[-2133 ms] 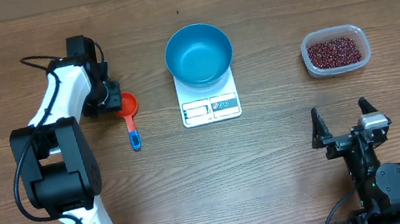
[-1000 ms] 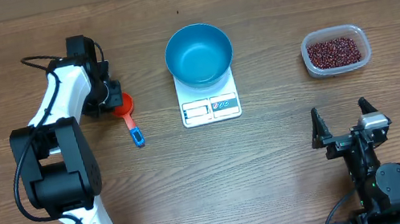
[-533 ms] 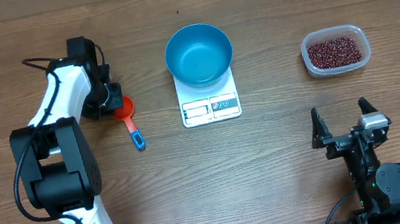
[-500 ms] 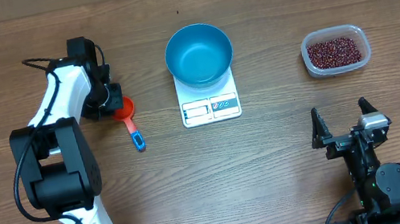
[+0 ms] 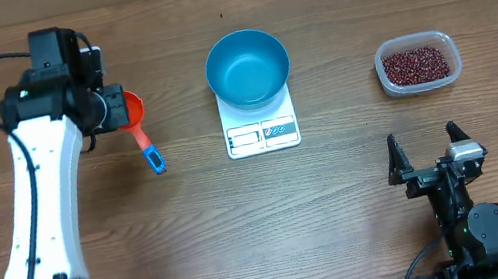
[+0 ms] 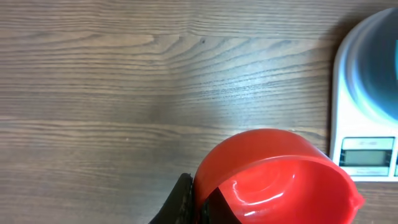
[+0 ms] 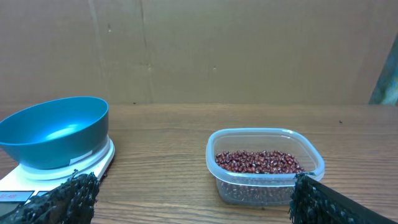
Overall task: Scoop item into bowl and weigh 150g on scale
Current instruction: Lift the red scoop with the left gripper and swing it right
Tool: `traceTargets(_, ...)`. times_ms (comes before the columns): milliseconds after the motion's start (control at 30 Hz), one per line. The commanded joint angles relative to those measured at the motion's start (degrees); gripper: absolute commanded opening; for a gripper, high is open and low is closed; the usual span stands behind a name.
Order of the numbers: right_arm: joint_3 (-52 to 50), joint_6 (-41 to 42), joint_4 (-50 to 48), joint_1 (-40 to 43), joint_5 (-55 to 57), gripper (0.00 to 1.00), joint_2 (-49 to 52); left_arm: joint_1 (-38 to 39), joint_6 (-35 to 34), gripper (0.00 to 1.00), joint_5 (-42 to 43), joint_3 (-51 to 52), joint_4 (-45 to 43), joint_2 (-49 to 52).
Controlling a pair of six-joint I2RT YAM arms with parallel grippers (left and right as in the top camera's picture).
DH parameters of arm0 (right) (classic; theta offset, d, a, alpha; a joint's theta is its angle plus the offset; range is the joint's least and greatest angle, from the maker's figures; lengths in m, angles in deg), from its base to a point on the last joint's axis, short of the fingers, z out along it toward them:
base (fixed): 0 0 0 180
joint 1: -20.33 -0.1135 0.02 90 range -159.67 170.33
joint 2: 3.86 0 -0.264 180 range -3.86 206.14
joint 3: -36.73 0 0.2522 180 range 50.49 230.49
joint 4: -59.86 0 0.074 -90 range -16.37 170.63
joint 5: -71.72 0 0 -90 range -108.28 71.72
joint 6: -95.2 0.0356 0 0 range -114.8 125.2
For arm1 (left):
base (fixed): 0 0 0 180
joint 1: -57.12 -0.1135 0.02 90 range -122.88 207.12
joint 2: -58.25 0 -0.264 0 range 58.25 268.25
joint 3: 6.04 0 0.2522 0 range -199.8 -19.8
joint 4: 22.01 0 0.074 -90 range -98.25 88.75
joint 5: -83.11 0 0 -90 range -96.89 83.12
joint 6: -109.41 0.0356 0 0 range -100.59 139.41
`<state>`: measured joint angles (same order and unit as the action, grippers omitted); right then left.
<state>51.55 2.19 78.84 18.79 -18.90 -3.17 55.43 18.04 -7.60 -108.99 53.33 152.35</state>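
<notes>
Holding the red scoop [image 5: 133, 110] clamped in the left hand [image 5: 110, 111], far left; seemingly fetching the tool, nothing scooped yet. Needing next to carry it right, past the empty blue bowl [image 5: 247, 67] sitting on the scale [image 5: 262, 134], to the beans [image 5: 414, 63] lying in the clear tub [image 5: 386, 79], far right. Leaving the right hand [image 5: 424, 147] parked near right, fingers apart, empty. Reading nothing: scale markings too small.

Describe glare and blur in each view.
Overhead: evenly lit, the moving left arm blurred, only a soft sheen inside the round bright blue bowl. Left wrist: white glare streaks inside the red plastic scoop; the flat white scale looks slightly soft. Right wrist: its dark fingers are blurred, the clear plastic tub of small maroon beans is crisp.
</notes>
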Motion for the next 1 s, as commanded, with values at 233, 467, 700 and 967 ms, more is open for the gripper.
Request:
traceTargets(233,-0.61,-0.09,-0.35,-0.33,0.55,1.00,-0.52,0.22,-20.63,0.04,0.74,-0.33,9.20,-3.43)
traceTargets(467,-0.61,-0.09,-0.35,-0.33,0.55,1.00,-0.52,0.24,-36.54,0.04,0.76,-0.33,16.70,-3.43)
traceTargets(700,-0.61,-0.09,-0.37,-0.33,0.55,1.00,-0.52,0.74,-42.80,0.04,0.74,-0.26,20.57,-3.43)
traceTargets(967,-0.61,-0.09,-0.35,-0.33,0.55,1.00,-0.52,5.70,-45.51,0.04,-2.27,-0.09,20.92,-3.43)
